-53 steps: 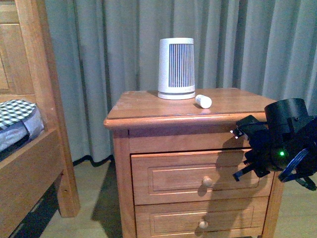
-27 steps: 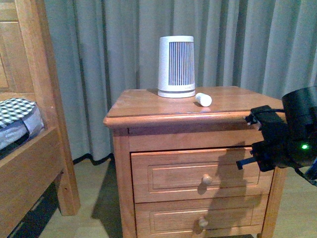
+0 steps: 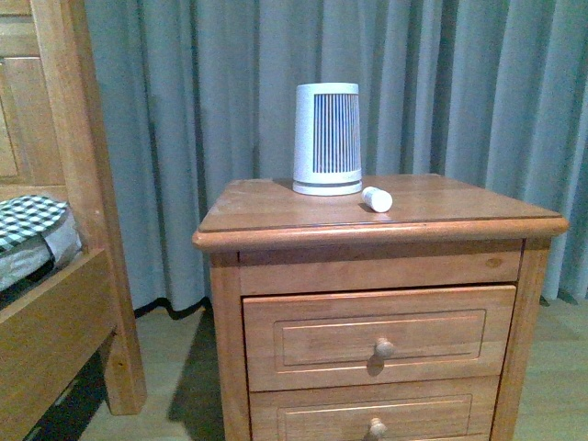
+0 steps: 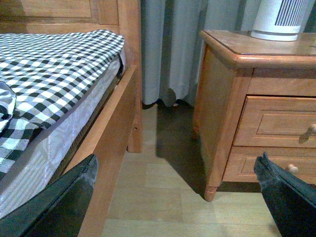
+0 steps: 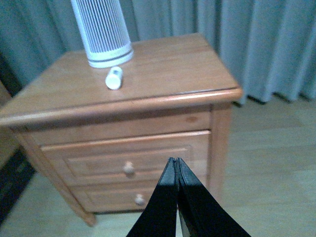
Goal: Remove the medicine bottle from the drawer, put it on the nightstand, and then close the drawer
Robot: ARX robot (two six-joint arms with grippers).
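The small white medicine bottle (image 3: 377, 198) (image 5: 113, 78) lies on its side on top of the honey-brown nightstand (image 3: 276, 204) (image 5: 163, 74) (image 4: 232, 47). The upper drawer (image 3: 378, 336) (image 5: 128, 158) (image 4: 281, 128) sits shut, flush with the front, its round knob showing. Neither arm shows in the front view. My right gripper (image 5: 176, 161) is shut with nothing in it, held off from the drawer front. My left gripper (image 4: 177, 165) is open and empty, low over the floor between the bed and the nightstand.
A large white ribbed device (image 3: 327, 138) (image 5: 102, 32) stands just behind the bottle. A wooden bed frame (image 3: 69, 276) (image 4: 106, 143) with checked bedding (image 4: 49, 74) is at the left. Grey curtains (image 3: 441, 83) hang behind. Pale wood floor (image 4: 163, 197) lies between bed and nightstand. The lower drawer (image 3: 372, 424) is shut.
The right arm, in front of the nightstand's right side before, has drawn off to the right and out of the front view. The view has shifted slightly; the bottle has not moved.
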